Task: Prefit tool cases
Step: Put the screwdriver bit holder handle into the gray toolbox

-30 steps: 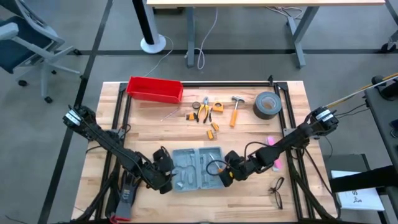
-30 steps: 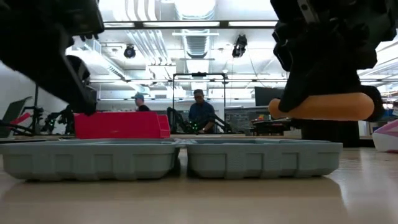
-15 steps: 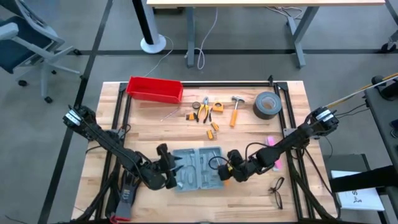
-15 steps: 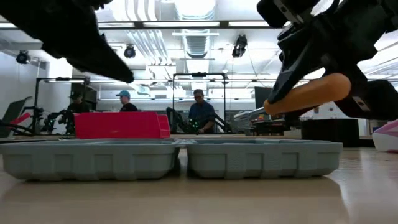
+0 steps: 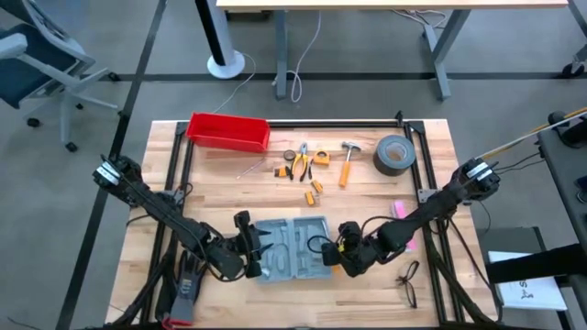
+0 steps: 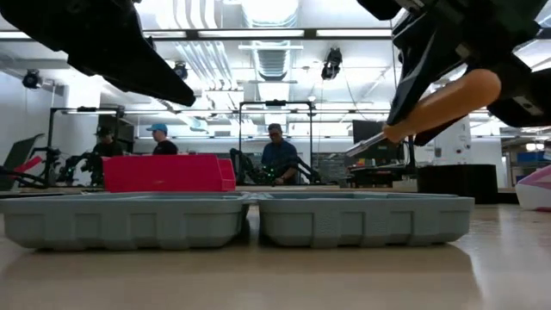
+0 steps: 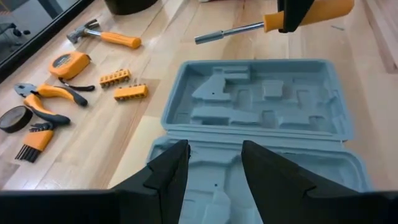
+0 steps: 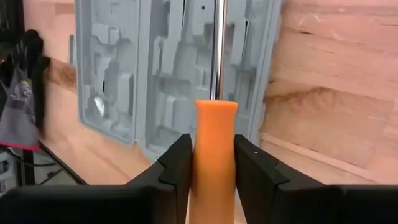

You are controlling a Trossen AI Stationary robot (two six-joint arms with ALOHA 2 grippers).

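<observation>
The grey-blue tool case (image 5: 292,247) lies open and flat on the wooden table near its front edge, with both moulded halves (image 7: 261,99) facing up. My left gripper (image 5: 253,251) hovers open over the case's left end; in the left wrist view its fingers (image 7: 214,165) have only the case below them. My right gripper (image 5: 341,253) is at the case's right end. It is shut on an orange-handled screwdriver (image 6: 435,105), which is held above the case. My right gripper pinches the screwdriver's orange handle (image 8: 213,140) between its two fingers, which slant down from the table's right and lie across the handle (image 7: 311,11). The screwdriver is lifted clear and tilted, and its metal shaft (image 6: 366,146) slopes down over the case's right half.
Across the middle of the table lie a hammer (image 5: 348,162), pliers (image 5: 301,158), bit holders (image 5: 315,191) and a roll of dark tape (image 5: 394,154). A red bin (image 5: 228,131) stands at the far left. Glasses (image 5: 409,282) lie near the front right.
My right gripper has risen and rolled, tipping the screwdriver from level to slanting with its handle end higher. My left gripper has turned and tipped up, from beside the case's left end to over it.
</observation>
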